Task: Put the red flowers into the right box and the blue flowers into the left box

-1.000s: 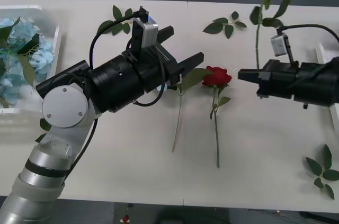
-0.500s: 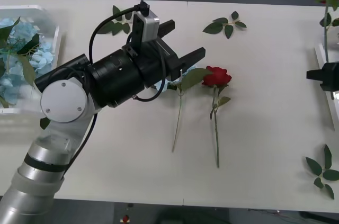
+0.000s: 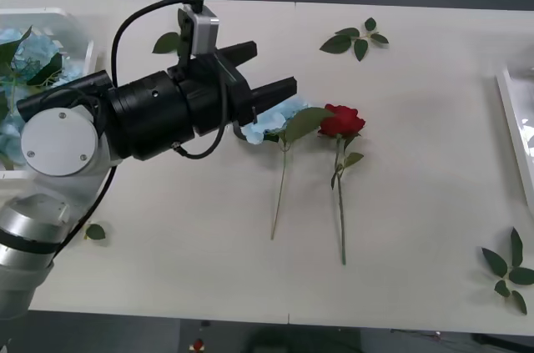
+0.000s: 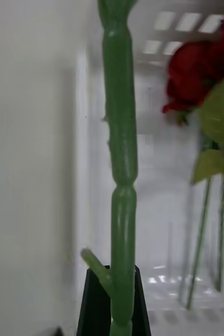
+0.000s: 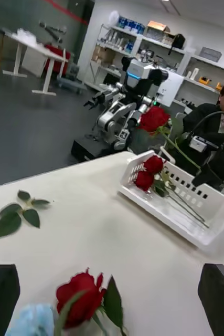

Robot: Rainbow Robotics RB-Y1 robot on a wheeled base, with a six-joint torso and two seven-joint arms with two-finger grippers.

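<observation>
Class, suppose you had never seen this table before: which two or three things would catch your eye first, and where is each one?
The big black left gripper reaches in from the left with its fingers open, high above a pale blue flower lying mid-table. Right beside that lies a red rose, its stem pointing toward the near edge. In the right wrist view, the right gripper is clamped on a thick green stem over the white box that already holds red roses.

No readable text, label, brand, number or sign appeared on anything in these views.
</observation>
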